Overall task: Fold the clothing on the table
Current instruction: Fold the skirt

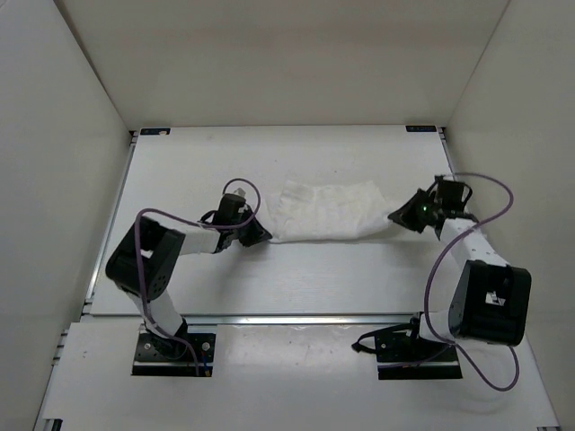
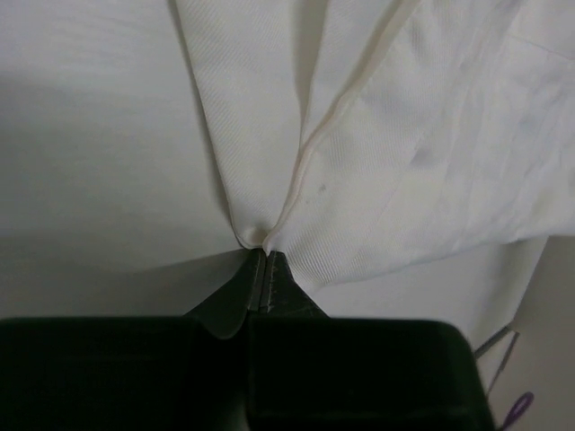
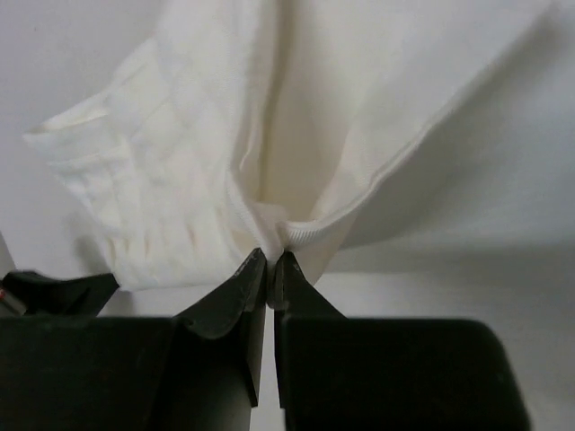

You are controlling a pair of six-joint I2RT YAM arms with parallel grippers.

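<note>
On the middle of the white table (image 1: 269,278), the clothing (image 1: 325,212) is lying in a bunched, wrinkly strip, stretching sideways between the two arms. At its left end, the left end effector (image 2: 263,256) is pinching a corner of the cloth, with its two fingers pressing together on the fabric beside a seam. At its right end, the right end effector (image 3: 277,256) is doing the same, squeezing shut on a ribbed edge of the cloth. Judging from this, the folding is already under way: both ends are being held, but the cloth is looking crumpled rather than flat. It seems the lifting has begun at the right end, and the smoothing is waiting to be done. The table is looking flat, smooth and white, with thin metal rails (image 1: 269,316) running along its edges and small black brackets (image 1: 154,132) sitting at the far corners. Plain white walls (image 1: 269,63) are standing around it at the back and both sides, and purple cables (image 1: 428,285) are looping along the arms.
</note>
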